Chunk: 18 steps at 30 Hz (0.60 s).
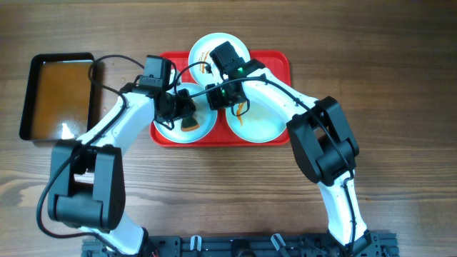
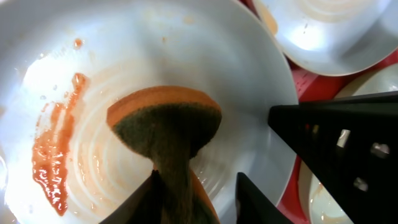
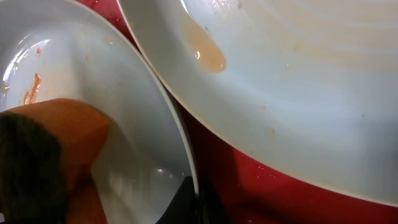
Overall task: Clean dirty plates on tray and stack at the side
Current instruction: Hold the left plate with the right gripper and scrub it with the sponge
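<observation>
starting with the left plate (image 1: 204, 123), lying on the near-left part of the red tray (image 1: 280, 64). smeared with an orange sauce streak (image 2: 53, 162) down one side of its well. pressed into its middle, a sponge (image 2: 165, 124), orange with a dark green scouring face, the left hand (image 2: 199, 202) still closing on it. over at the same plate's right rim, the right hand (image 3: 196, 202), fingers narrow and clamped on the edge. just beside, also on the tray, the right plate (image 1: 260, 121), streaked faintly with orange near its left side. behind those two, the back plate (image 1: 207, 44), poking out past the tray's far edge and partly hidden under the right arm (image 1: 285, 93). off to the left, well apart from the tray, a black pan (image 1: 57, 96) of brownish water, resting on the wooden bench (image 1: 228, 193).
</observation>
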Available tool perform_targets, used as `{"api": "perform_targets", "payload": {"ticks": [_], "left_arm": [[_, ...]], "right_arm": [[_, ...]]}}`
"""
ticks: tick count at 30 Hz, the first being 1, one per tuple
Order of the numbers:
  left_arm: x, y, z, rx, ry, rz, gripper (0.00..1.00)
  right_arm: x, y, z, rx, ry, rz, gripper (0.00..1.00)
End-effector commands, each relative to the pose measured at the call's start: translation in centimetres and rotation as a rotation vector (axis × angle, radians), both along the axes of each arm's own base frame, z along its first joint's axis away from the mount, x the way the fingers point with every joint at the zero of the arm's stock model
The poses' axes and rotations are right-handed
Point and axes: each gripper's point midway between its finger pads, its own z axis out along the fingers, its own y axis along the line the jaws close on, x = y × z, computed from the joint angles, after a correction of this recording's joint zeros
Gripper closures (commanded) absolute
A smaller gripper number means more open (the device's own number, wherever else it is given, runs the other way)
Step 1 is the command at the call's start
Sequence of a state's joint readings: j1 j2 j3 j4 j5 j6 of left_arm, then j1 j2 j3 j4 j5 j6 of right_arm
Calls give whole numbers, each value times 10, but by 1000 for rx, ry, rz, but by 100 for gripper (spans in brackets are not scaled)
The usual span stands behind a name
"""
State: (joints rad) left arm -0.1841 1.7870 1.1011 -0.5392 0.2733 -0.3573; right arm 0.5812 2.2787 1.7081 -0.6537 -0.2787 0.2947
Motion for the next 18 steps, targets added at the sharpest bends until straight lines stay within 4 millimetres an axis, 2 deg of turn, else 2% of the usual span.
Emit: {"api": "perform_targets", "payload": {"ticks": [1, 7, 10, 12, 14, 18], "left_arm": [[2, 4, 7, 11, -18, 8, 70], [-10, 15, -14, 63, 0, 25, 71], [-6, 14, -13, 60, -18, 26, 80], [-4, 14, -14, 59, -23, 27, 81], [-4, 14, -16, 60, -18, 26, 93], [-3, 13, -17, 54, -17, 43, 96]], "right_arm": [[-4, -6, -18, -36, 31, -16, 96], [-4, -6, -18, -34, 29, -16, 96], [-4, -6, -18, -34, 29, -16, 96], [-4, -6, -18, -34, 28, -16, 96], [-4, -6, -18, -34, 28, -16, 96], [-3, -6, -18, -37, 27, -17, 96]]}}
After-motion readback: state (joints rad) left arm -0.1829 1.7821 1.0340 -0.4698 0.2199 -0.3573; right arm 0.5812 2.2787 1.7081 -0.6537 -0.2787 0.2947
